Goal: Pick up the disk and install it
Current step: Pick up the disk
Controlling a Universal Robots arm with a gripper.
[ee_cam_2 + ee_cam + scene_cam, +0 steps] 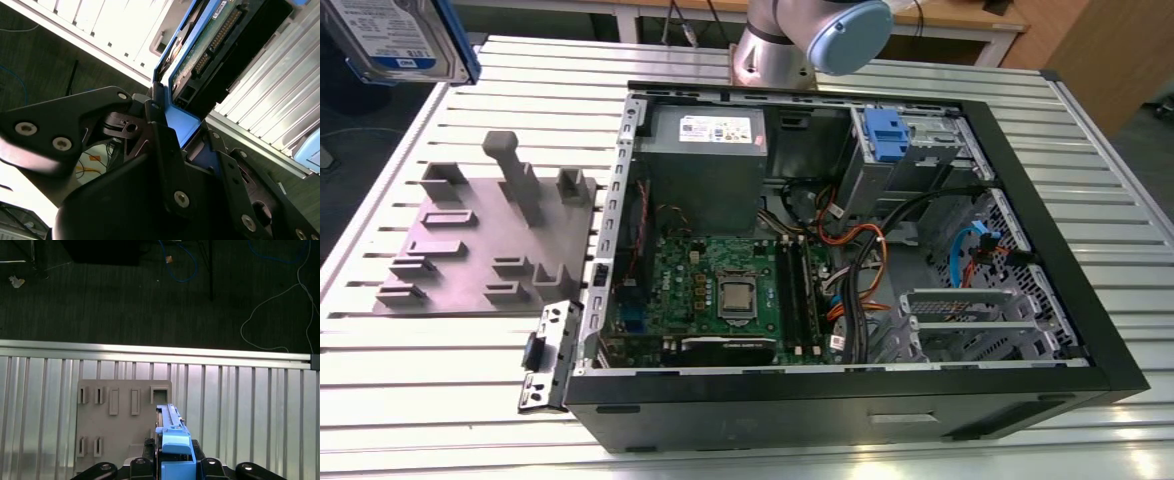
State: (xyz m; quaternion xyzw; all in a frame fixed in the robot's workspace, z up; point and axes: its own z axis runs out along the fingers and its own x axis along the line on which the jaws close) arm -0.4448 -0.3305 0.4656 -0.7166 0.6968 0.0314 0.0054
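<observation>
Black fingers (162, 145) of my gripper (186, 127) squeeze the blue frame of the disk (200, 55), and its long side sticks straight out from them. I hold it up high at the exterior view's left. The open computer case (854, 400) sits well apart, toward the exterior view's right.

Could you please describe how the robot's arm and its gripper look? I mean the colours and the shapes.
The arm is a round silver-grey tube, and its joint carries a rounded light blue cap. The gripper is black, built of flat angular link plates joined at pivots, with silver screw heads set into the plates.
</observation>
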